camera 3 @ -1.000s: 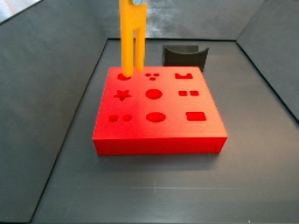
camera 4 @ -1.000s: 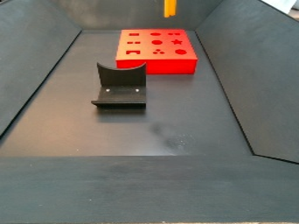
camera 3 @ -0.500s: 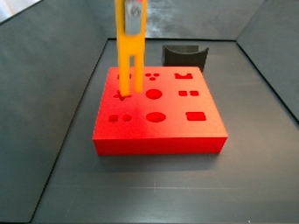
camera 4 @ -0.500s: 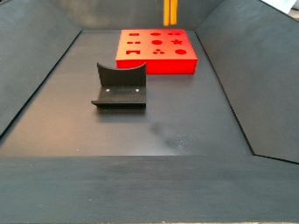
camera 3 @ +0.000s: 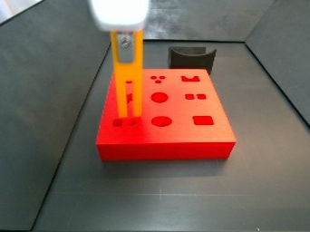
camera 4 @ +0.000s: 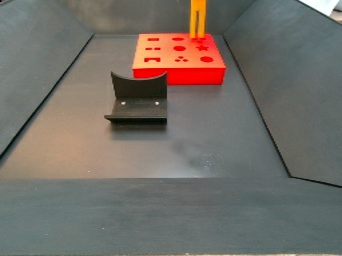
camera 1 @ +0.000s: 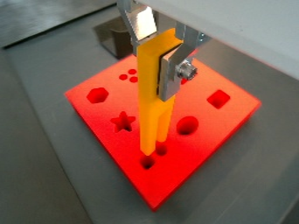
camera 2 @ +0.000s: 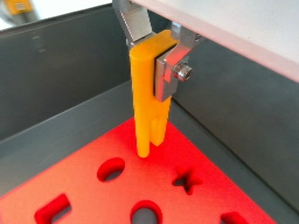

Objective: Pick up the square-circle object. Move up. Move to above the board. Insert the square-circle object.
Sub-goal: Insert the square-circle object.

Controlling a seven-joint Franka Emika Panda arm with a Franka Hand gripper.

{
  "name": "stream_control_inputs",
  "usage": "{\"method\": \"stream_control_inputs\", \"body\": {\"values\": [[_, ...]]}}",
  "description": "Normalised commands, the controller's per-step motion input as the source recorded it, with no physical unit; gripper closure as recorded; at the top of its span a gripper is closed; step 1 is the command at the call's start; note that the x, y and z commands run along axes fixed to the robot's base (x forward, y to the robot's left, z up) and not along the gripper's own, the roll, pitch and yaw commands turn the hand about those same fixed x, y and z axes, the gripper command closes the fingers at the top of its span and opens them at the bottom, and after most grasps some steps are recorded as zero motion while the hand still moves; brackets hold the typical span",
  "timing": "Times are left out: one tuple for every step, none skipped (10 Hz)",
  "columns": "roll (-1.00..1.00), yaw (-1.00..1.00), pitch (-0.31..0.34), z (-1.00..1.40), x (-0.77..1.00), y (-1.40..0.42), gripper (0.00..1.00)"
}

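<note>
The gripper [camera 1: 158, 59] is shut on the upper end of the square-circle object [camera 1: 153, 109], a tall orange-yellow two-pronged peg held upright. In both wrist views its silver fingers [camera 2: 172, 72] clamp the peg's flat sides. The board [camera 3: 182, 127] is a flat red block with darker shaped holes. In a side view the gripper [camera 3: 125, 38] stands over the board's left side and the peg [camera 3: 126, 82] reaches down toward a pair of holes [camera 3: 122, 120] near the front-left corner. Its prong tips [camera 1: 149, 160] are just above the board's top there.
A dark grey curved holder [camera 4: 136, 97] stands on the grey floor apart from the board [camera 4: 181, 57]; it also shows behind the board in a side view [camera 3: 191, 57]. Sloped grey walls [camera 4: 40, 90] enclose the floor.
The gripper has come down with the peg and shifted toward the board's front-left corner. The prong tips have dropped to just above the board near the hole pair.
</note>
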Motion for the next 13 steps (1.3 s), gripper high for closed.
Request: {"method": "stream_control_inputs", "body": {"values": [[-0.02,-0.81,-0.039,-0.15,-0.19,-0.06,1.0],[-0.04,-0.49,-0.079,-0.08,-0.23,-0.03,1.0],[-0.01,-0.11,-0.03,-0.1,-0.16,0.0,1.0],[0.0,0.0,0.0,-0.12,-0.02,0.0,1.0],[0.0,0.04,0.0,-0.15,0.0,0.0,1.0],[0.0,0.13,0.0,-0.16,0.02,-0.06,1.0],[0.03,0.26,0.004,-0.16,0.14,-0.09,1.0],[0.0,0.38,0.0,-0.18,0.17,-0.06,1.0],[0.0,0.4,-0.013,-0.23,0.12,0.0,1.0],[-0.01,0.19,-0.157,-0.24,0.0,-0.03,1.0],[0.0,0.07,-0.091,-0.21,-0.03,0.0,1.0],[0.0,0.14,-0.087,-0.2,-0.05,-0.02,1.0],[0.0,0.14,-0.129,-0.18,-0.07,-0.08,1.0]]}}
